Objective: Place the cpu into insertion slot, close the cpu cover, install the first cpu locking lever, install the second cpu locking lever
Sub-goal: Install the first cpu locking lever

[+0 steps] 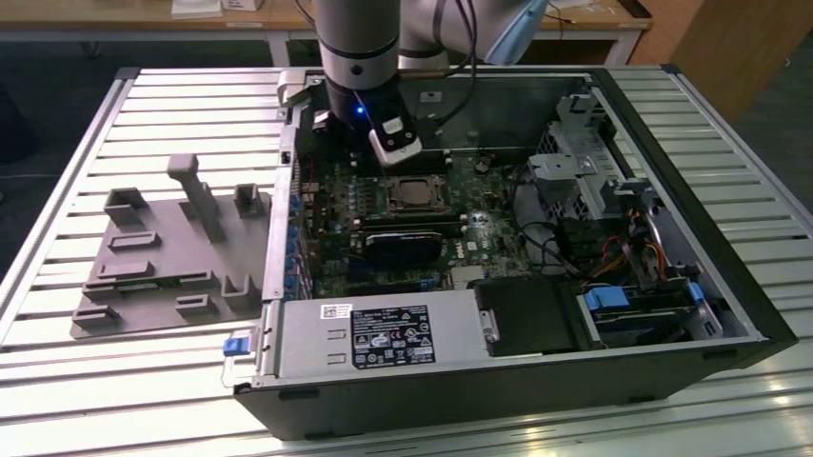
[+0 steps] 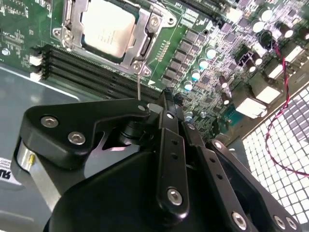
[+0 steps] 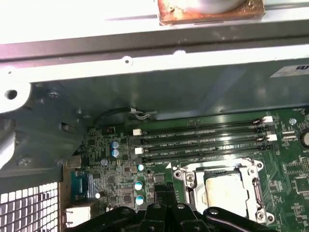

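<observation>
Watching for slips | insertion slot (image 2: 62, 34) holds the cpu (image 2: 107, 26), cpu cover (image 2: 140, 35) looks flat around it | thin locking lever (image 2: 139, 82) stands up, its tip just beside the pincer (image 2: 166, 99) | pincer looks closed, nothing seen in its grip | risk: lever may slide off and spring back, or the pincer may scrape the green board (image 2: 203, 29)
</observation>
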Controlling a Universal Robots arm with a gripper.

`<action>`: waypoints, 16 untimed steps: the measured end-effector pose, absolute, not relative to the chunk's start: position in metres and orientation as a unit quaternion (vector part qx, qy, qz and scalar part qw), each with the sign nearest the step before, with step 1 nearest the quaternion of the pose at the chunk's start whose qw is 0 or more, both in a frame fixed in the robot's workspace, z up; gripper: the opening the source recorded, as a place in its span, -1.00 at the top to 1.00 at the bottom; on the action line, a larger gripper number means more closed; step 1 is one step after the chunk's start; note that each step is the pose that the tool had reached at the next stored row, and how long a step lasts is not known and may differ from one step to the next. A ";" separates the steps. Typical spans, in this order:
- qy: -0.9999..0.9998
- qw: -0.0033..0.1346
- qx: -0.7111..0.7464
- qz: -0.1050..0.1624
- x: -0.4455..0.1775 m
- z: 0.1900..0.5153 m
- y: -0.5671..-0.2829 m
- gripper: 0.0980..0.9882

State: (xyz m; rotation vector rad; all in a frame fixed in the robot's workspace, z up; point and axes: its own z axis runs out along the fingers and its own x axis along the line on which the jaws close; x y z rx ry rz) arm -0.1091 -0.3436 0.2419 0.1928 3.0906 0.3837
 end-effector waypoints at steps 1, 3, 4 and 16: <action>0.990 0.010 0.062 0.125 -0.109 0.242 -0.344 0.99; 0.989 0.010 0.062 0.131 -0.110 0.242 -0.344 0.99; 0.989 0.010 0.062 0.135 -0.110 0.242 -0.344 0.99; 0.981 0.007 0.062 0.183 -0.111 0.242 -0.343 0.99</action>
